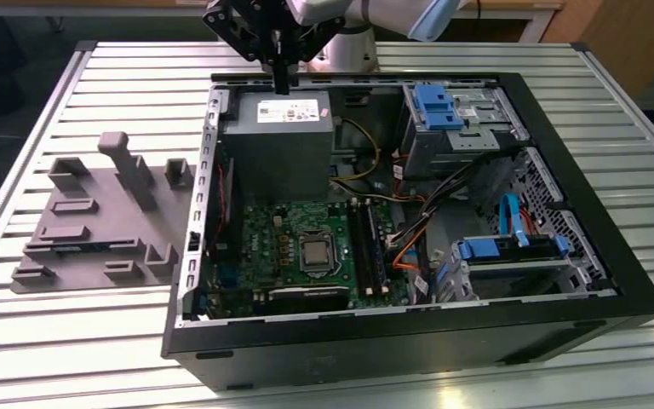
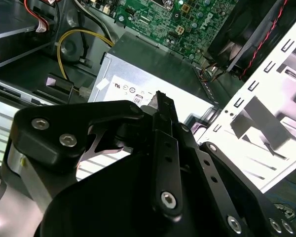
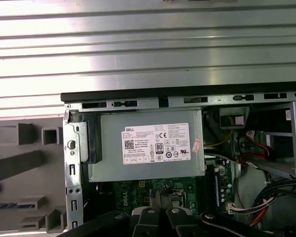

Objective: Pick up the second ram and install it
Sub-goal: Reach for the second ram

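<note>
My gripper (image 1: 283,85) hangs above the back edge of the open computer case (image 1: 599,256), over the grey power supply (image 1: 276,141). Its black fingers point down and are shut, with nothing seen between them; both wrist views show them pressed together (image 2: 160,98) (image 3: 160,211). The long black memory slots (image 1: 367,247) lie on the green motherboard (image 1: 287,243), well forward of the gripper. A thin bluish strip (image 3: 5,205) sits in a slot of the grey fixture (image 1: 100,230). I cannot tell whether it is the second ram.
The case lies on a slatted metal table (image 1: 77,341). Inside it are blue-tabbed drive bays (image 1: 452,119), orange and blue cables (image 1: 418,230) and a fan at the left wall. The fixture's tall post (image 1: 132,170) rises at the exterior view's left.
</note>
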Robot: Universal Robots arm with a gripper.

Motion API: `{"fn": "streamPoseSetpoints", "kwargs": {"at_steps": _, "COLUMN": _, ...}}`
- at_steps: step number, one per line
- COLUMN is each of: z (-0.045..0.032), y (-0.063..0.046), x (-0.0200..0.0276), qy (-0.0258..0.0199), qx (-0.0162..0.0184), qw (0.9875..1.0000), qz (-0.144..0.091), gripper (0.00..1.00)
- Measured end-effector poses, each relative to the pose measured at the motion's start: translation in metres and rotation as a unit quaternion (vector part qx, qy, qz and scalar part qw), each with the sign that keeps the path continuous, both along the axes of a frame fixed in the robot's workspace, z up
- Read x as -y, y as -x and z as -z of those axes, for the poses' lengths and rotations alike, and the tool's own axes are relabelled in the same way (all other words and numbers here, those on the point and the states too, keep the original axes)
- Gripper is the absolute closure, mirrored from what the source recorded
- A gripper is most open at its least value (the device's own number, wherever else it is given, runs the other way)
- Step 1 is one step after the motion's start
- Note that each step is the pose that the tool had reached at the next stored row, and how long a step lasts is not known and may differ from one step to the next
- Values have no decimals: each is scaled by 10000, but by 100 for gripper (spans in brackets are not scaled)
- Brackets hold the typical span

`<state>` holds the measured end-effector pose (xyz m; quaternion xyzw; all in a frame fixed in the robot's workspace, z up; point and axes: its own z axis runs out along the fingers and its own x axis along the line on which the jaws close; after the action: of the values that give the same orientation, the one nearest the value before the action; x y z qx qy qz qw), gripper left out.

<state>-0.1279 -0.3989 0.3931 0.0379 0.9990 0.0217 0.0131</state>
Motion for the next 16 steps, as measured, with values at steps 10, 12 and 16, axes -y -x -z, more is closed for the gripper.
{"fn": "streamPoseSetpoints", "kwargs": {"at_steps": 10, "z": 0, "y": 83, "x": 0, "qy": 0, "qx": 0, "qw": 10000, "qz": 1, "gripper": 89}}
{"fn": "streamPoseSetpoints", "kwargs": {"at_steps": 12, "z": 0, "y": 106, "x": 0, "qy": 0, "qx": 0, "qw": 10000, "qz": 0, "gripper": 89}}
{"fn": "streamPoseSetpoints", "kwargs": {"at_steps": 16, "z": 0, "y": 152, "x": 0, "qy": 1, "qx": 0, "qw": 10000, "qz": 0, "gripper": 89}}
